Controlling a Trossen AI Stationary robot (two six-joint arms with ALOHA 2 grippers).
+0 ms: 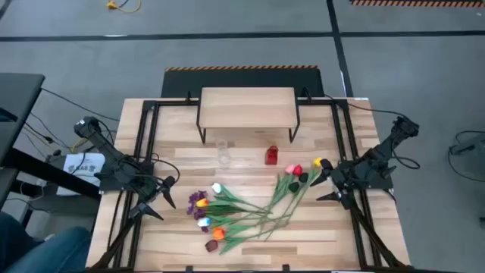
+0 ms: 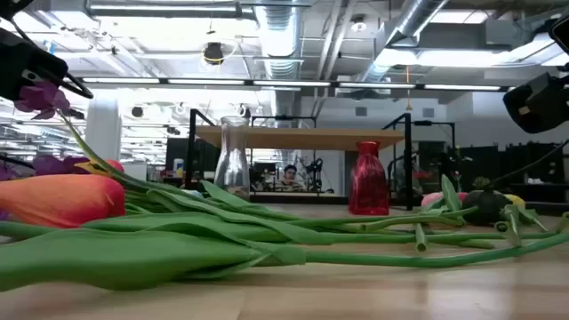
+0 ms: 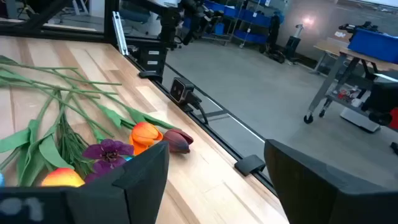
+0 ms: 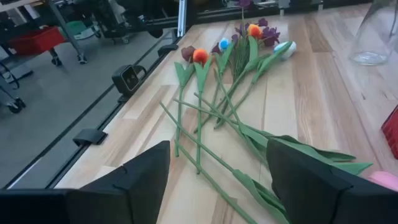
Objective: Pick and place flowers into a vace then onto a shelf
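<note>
Your left gripper (image 1: 157, 199) hovers at the table's left side, fingers spread and empty, just beside the flower heads, so it is placed well for a first pick. The flowers (image 1: 250, 206) lie loose across the table's front middle, stems crossing one another. Behind them stand a clear vase (image 1: 223, 152) and a red vase (image 1: 272, 155), both empty, in front of the shelf (image 1: 247, 108). Your right gripper (image 1: 324, 184) waits by the right-hand heads, fingers also spread, holding nothing.
</note>
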